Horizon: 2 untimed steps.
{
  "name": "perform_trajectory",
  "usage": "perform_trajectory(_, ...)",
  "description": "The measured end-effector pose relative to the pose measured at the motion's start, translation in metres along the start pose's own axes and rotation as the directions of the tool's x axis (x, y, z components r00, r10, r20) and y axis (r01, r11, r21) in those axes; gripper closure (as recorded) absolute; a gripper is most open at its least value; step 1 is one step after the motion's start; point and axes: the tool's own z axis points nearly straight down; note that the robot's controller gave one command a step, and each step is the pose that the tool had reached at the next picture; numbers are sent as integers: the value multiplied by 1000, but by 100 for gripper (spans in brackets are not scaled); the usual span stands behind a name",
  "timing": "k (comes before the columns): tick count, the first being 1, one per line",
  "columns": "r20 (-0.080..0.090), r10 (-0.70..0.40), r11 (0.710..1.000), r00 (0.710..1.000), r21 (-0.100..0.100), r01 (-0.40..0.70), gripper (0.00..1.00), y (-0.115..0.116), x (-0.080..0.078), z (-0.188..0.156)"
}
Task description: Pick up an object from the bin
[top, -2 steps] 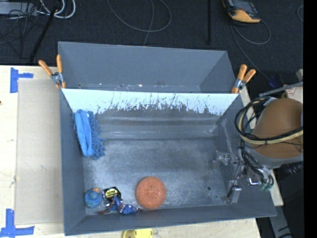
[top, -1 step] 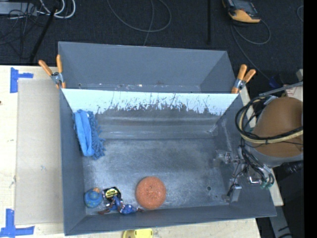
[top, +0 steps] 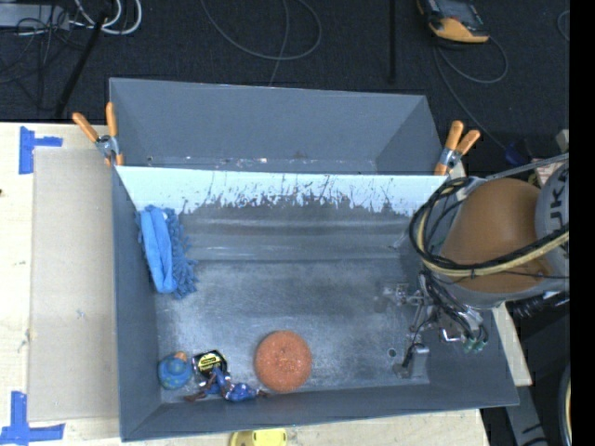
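Camera view: end effector (top: 415, 340) sits low over the bare right part of the bin (top: 279, 137) floor with nothing under it; can't tell if it is open or closed, and nothing is seen gripped. Candidates all lie well apart to its left: rust-orange round disc (top: 283, 360) near the front wall is closest, small blue-and-yellow toy clutter (top: 200, 374) is in the front-left corner, blue shaggy cloth (top: 163, 249) lies along the left wall. Judged approach step, no pick yet; next move likely calls for a shift left over the disc, then descent and closing, and a flat disc may slip.
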Motion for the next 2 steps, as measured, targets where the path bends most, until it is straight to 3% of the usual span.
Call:
perform_trajectory(1, 8, -21, 1000, 1000, -1, 21, 0, 35, -29, 37)
perform_trajectory(2, -7, -80, 997, 997, -3, 80, 0, 52, -16, 53)
